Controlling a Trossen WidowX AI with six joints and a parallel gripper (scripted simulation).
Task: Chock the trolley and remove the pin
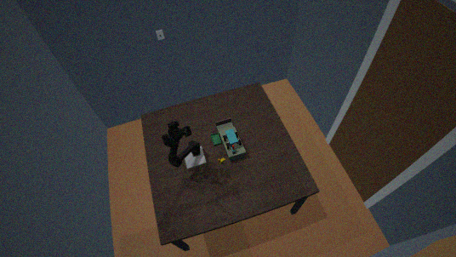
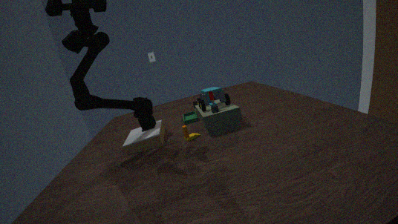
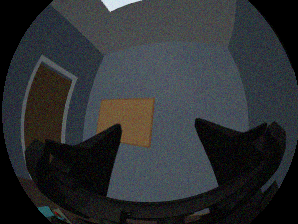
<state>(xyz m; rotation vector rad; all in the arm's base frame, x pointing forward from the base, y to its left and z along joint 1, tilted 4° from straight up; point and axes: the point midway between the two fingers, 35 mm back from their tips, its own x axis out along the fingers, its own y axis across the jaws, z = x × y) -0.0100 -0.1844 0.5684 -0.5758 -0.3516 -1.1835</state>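
The blue trolley [image 1: 231, 135] [image 2: 211, 90] stands on the grey ramp [image 1: 224, 131] [image 2: 225, 121]. The red-headed stop pin [image 1: 233, 146] [image 2: 211, 96] is at its uphill end, by the ramp's tall end. The yellow chock [image 1: 222, 160] [image 2: 193, 136] lies on the table off the ramp's tall end, its orange handle [image 2: 185, 130] sticking up. The green tray [image 1: 216, 139] [image 2: 190, 118] is beside the ramp, on the arm's side. My gripper [image 1: 196, 150] [image 2: 148, 127] [image 3: 158, 125] is open and empty, away from all of these; its fingers are too dark to make out in the top and exterior views.
A box with a white top [image 1: 196, 161] [image 2: 142, 137] stands below and beside my gripper, between the arm [image 1: 174, 145] [image 2: 108, 101] and the chock. The wrist view faces the room's wall, with a sliver of the trolley [image 3: 46, 211] at its lower left edge.
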